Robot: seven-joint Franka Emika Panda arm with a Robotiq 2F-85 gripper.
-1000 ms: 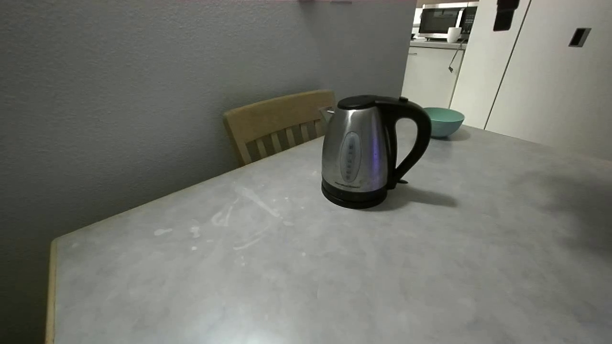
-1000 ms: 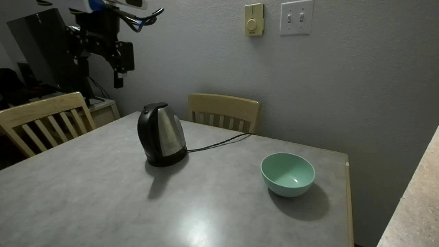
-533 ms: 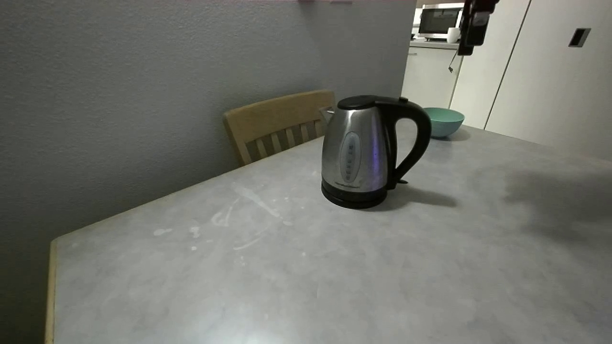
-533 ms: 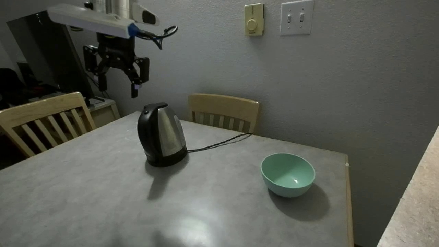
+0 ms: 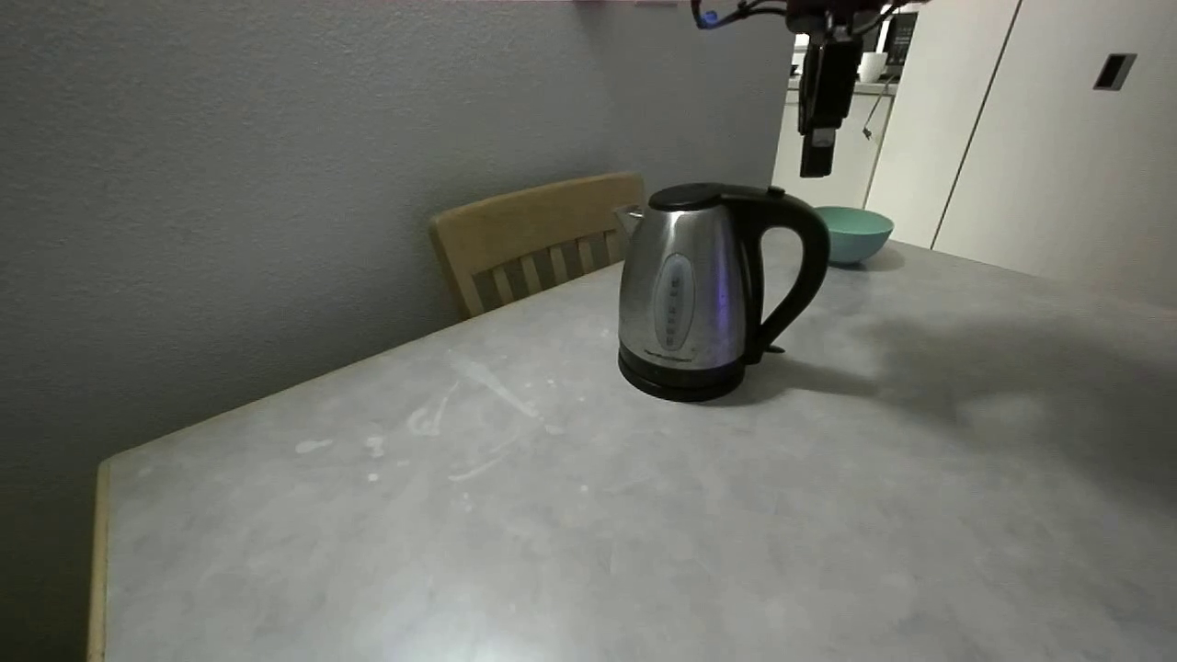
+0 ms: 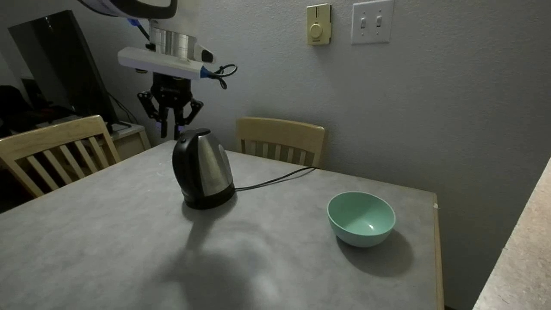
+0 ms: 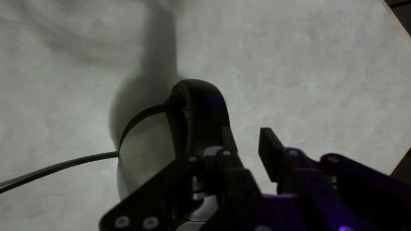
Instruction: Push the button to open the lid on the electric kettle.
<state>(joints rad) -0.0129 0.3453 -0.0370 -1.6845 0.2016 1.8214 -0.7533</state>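
The electric kettle (image 5: 685, 294) stands upright on the table, brushed steel with a black loop handle (image 7: 207, 112). Its black lid (image 5: 687, 196) lies flat across the top. A small black button (image 5: 776, 191) sits where the handle meets the top. My gripper (image 6: 170, 134) points down above the handle side of the kettle, with a visible gap over the button in an exterior view. In the wrist view the gripper (image 7: 246, 138) is partly open, nothing between its fingers; the left finger overlaps the handle in the picture. The arm covers the lid and button there.
A teal bowl (image 6: 361, 219) rests on the same table (image 6: 107, 241). The power cord (image 6: 275, 180) runs from the kettle base to the table edge. Wooden chairs (image 6: 280, 140) stand along the edges, with a grey wall (image 5: 322, 138) behind.
The gripper has come down and across towards the kettle handle, and its fingers have drawn much closer together. The kettle, lid and bowl have not moved.
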